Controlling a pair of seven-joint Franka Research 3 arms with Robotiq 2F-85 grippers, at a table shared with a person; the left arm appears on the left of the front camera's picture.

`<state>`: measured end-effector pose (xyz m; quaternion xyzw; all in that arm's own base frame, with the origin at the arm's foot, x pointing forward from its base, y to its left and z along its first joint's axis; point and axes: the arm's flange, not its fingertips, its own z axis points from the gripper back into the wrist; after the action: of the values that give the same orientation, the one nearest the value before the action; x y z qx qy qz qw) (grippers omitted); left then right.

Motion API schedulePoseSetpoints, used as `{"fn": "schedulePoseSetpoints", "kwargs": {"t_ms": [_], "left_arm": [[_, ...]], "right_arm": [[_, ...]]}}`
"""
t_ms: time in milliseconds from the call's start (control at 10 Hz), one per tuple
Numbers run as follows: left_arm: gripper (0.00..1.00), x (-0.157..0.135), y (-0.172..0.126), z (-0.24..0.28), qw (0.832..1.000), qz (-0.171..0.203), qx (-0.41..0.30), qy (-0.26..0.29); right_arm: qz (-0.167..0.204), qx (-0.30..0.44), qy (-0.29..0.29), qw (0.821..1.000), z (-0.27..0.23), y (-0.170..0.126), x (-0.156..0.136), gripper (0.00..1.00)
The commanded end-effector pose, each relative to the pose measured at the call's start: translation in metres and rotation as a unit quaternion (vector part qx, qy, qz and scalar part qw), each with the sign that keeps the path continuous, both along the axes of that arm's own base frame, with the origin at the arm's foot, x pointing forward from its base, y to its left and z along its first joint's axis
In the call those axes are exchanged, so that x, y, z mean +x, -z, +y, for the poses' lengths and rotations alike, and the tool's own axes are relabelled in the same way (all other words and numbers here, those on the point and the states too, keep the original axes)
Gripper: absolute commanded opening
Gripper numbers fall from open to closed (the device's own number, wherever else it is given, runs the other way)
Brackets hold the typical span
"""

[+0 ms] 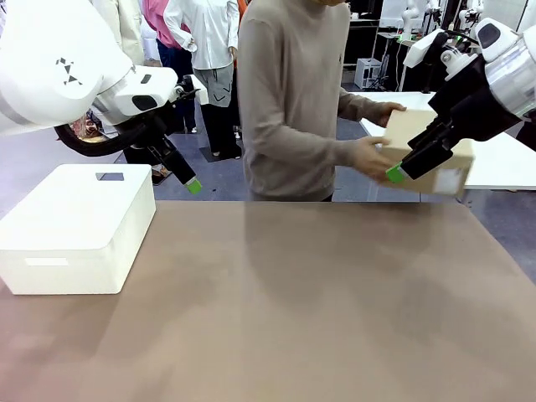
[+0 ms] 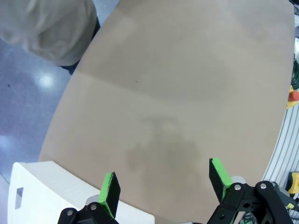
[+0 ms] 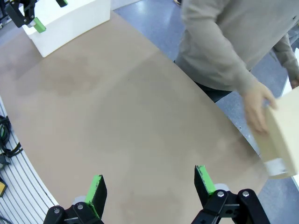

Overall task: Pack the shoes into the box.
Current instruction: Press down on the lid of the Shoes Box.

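Observation:
A person at the table's far side holds the tan cardboard box (image 1: 414, 126) in both hands (image 1: 373, 156), in the air past the far right edge. In the right wrist view the box (image 3: 285, 135) sits at the right border with a hand (image 3: 257, 108) on its side. The shoes are not on the table. My right gripper (image 1: 398, 171) hangs open in front of the box, its jaws (image 3: 150, 183) wide over bare table. Raised at the far left, my left gripper (image 1: 190, 182) is open too, with nothing between its fingers (image 2: 163, 179).
A white lidded plastic bin (image 1: 75, 226) stands on the left of the brown table (image 1: 293, 293); its corner (image 2: 42, 186) lies just under my left gripper. Other people stand in the background beyond the table.

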<state>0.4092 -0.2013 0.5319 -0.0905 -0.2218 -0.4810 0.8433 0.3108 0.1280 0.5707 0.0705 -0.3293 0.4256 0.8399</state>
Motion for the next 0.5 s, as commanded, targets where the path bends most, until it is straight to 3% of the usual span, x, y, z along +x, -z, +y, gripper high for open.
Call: {"fn": "schedulePoseSetpoints", "kwargs": {"t_ms": [0, 400], "left_arm": [[1.0, -0.0037, 0.0021, 0.0023, 1.0, -0.002, -0.002, -0.006], [1.0, -0.0037, 0.0021, 0.0023, 1.0, -0.002, -0.002, -0.006]], "right_arm": [[0.003, -0.003, 0.01, 1.0, 0.0008, 0.0008, -0.0013, 1.0], [0.003, -0.003, 0.01, 1.0, 0.0008, 0.0008, -0.0013, 1.0]]}}
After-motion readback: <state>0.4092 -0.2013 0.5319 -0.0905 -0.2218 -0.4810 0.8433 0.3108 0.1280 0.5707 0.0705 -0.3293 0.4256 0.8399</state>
